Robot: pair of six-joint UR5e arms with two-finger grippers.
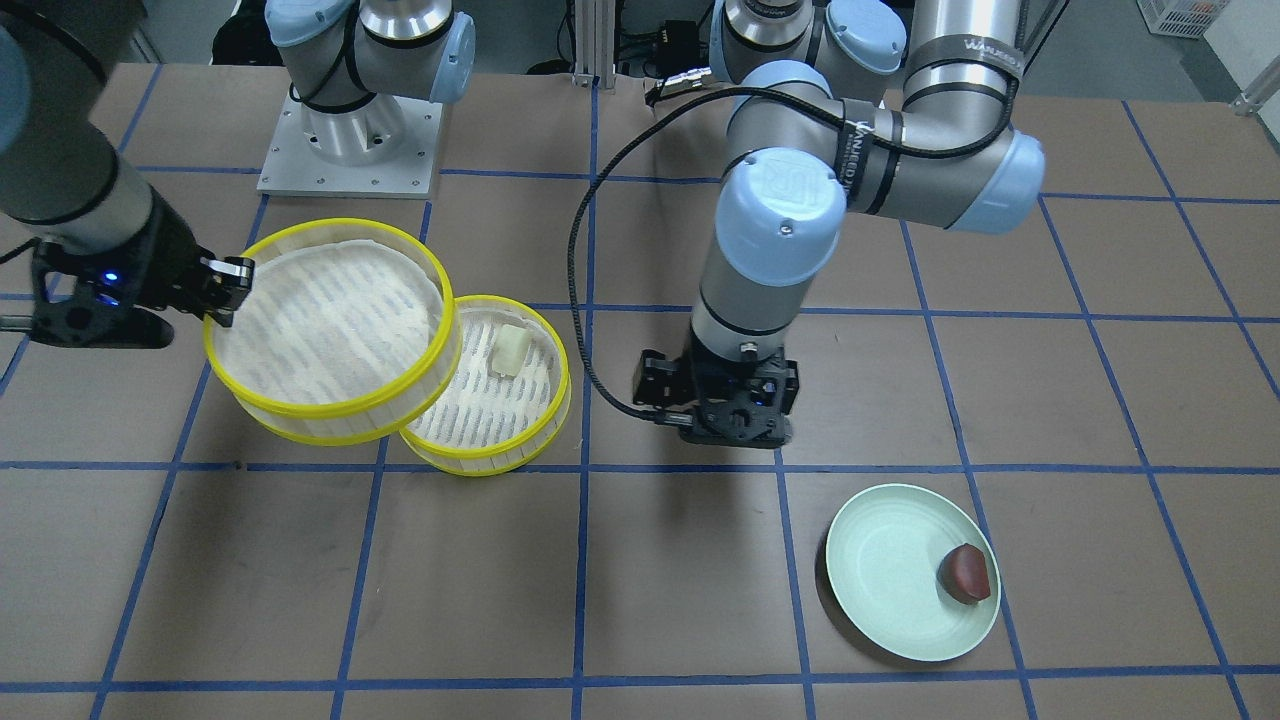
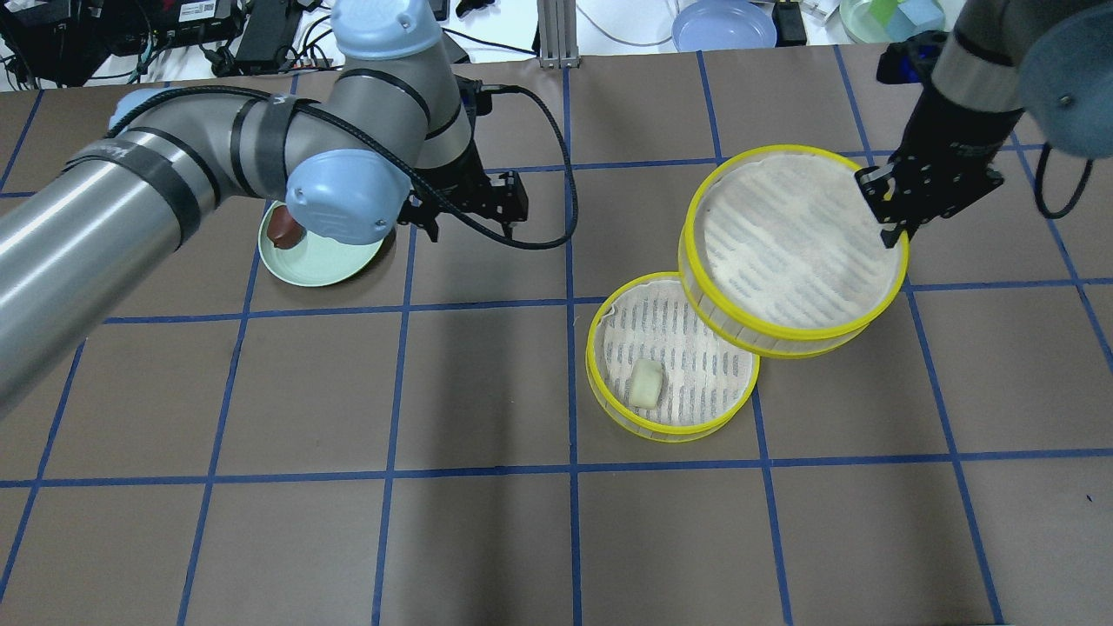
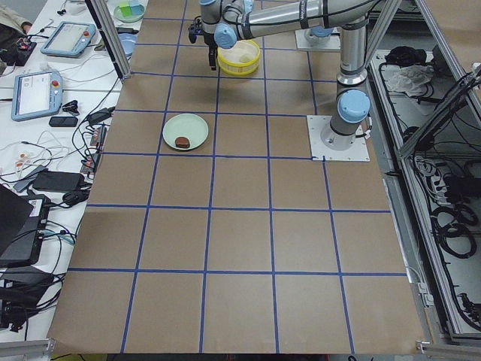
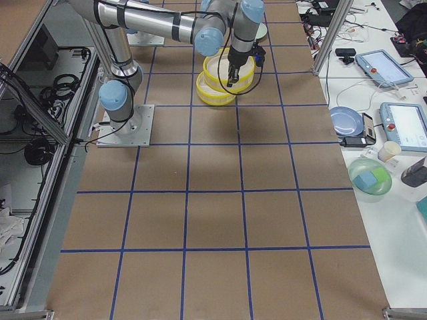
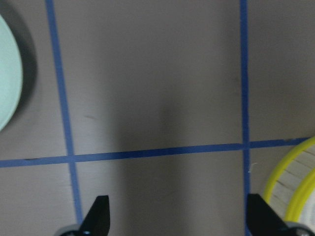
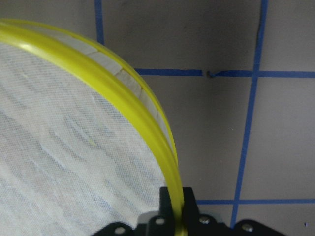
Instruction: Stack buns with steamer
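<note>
My right gripper (image 2: 896,233) is shut on the yellow rim of one steamer tray (image 2: 791,243) and holds it raised and a little tilted. That empty tray overlaps the edge of the second steamer tray (image 2: 669,356), which rests on the table. The cream bun (image 2: 646,383) lies in the lower tray. The dark reddish-brown bun (image 1: 965,574) lies on the pale green plate (image 1: 880,570). My left gripper (image 2: 469,228) is open and empty above bare table between the plate and the trays. The right wrist view shows the pinched rim (image 6: 123,93).
The left arm's wrist hangs over part of the green plate (image 2: 326,261) in the overhead view. The right arm's base plate (image 1: 350,150) sits behind the trays. A blue plate (image 2: 723,24) and other items lie beyond the table's far edge.
</note>
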